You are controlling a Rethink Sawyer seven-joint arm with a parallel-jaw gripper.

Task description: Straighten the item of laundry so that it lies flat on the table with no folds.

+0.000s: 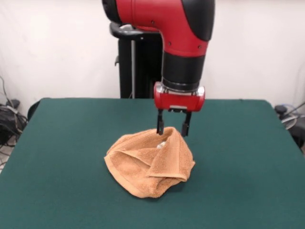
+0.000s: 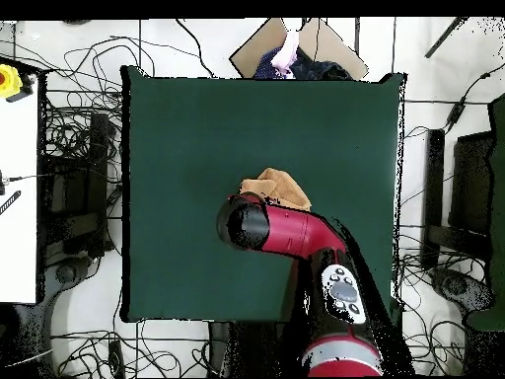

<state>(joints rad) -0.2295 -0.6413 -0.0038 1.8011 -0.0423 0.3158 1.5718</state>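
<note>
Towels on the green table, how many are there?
1. The orange-tan towel lies crumpled mid-table, directly under the open gripper. In the overhead view the arm covers part of it.

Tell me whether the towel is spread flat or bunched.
Bunched. The towel sits in a folded heap on the table, peak raised between the open claw.

Green table [image 1: 57, 157], crumpled towel [image 1: 143, 167] atop
</note>
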